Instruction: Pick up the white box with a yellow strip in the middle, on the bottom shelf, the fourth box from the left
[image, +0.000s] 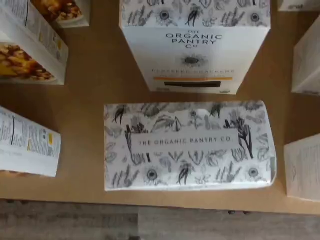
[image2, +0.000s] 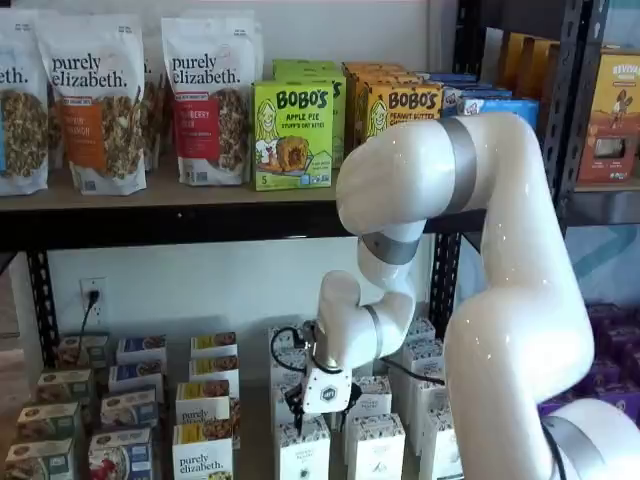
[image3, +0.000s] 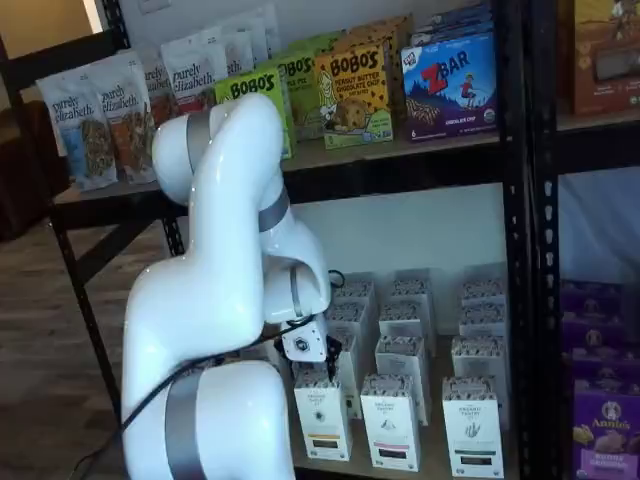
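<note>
While the white arm bends down in front of the black metal rack, the gripper hangs just above the front box of one row on the bottom shelf. Its black fingers are small and partly hidden in both shelf views, so the gap itself is hard to see, but the jaws stand wide apart and nothing is held between them.

The white box stands upright at the front edge of this shelf, directly under the wrist. In the wrist view its top is covered with grey drawings of flowers and insects and carries the words "THE ORGANIC PANTRY CO". A second box of the same kind stands just behind it, and on that one the thin yellow strip across the front is visible. In a shelf view the white box is under the fingers, with similar cartons beside it.

The shelf board is pale brown and plain (it looks like wood or cardboard). To one side stand boxes with food photos. Below the shelf edge a grey floor shows. On the upper shelf stand granola bags and green boxes, and the wall behind is white with a power socket.
</note>
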